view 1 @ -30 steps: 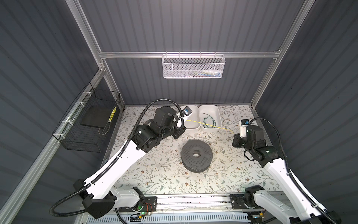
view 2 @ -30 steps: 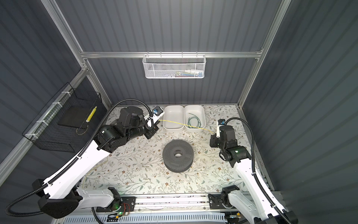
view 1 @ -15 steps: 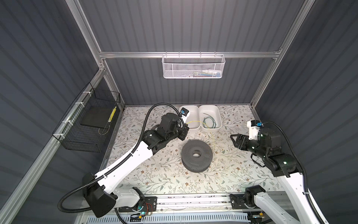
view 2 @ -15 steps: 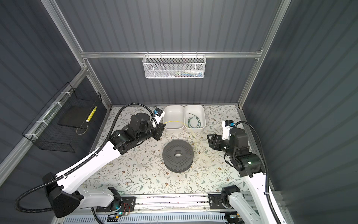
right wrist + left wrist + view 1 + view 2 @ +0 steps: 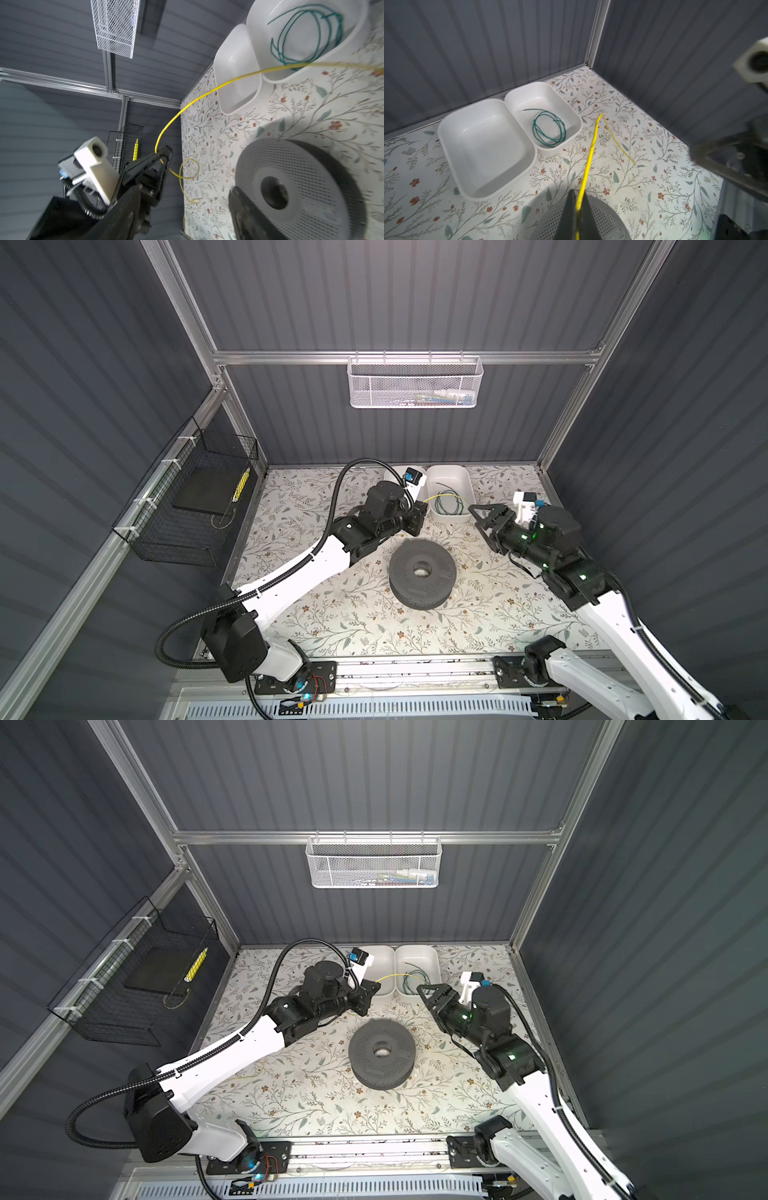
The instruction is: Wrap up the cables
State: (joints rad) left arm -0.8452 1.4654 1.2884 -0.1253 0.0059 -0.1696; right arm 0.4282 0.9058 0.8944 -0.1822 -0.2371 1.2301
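My left gripper (image 5: 422, 506) (image 5: 577, 207) is shut on the yellow cable (image 5: 589, 158) (image 5: 444, 497), just behind the dark grey spool (image 5: 422, 572) (image 5: 380, 1050). The cable's free length arcs toward the right white tray (image 5: 451, 468) and folds back on itself. Its long tail curls behind the gripper (image 5: 164, 153). The green cable (image 5: 446, 508) (image 5: 548, 131) (image 5: 301, 35) lies coiled in that tray. My right gripper (image 5: 478, 517) (image 5: 424, 998) (image 5: 185, 216) is open beside the tray, holding nothing; the yellow tail shows in the gap between its fingers, untouched.
An empty white tray (image 5: 446, 133) (image 5: 384, 969) stands left of the one with the green cable. A white mesh basket (image 5: 415, 383) hangs on the back rail. A black wire basket (image 5: 199, 497) hangs on the left wall. Walls close the back and sides.
My right gripper opened and let go of the yellow cable, which had been stretched between both grippers. The left gripper moved right toward the trays, still holding it.
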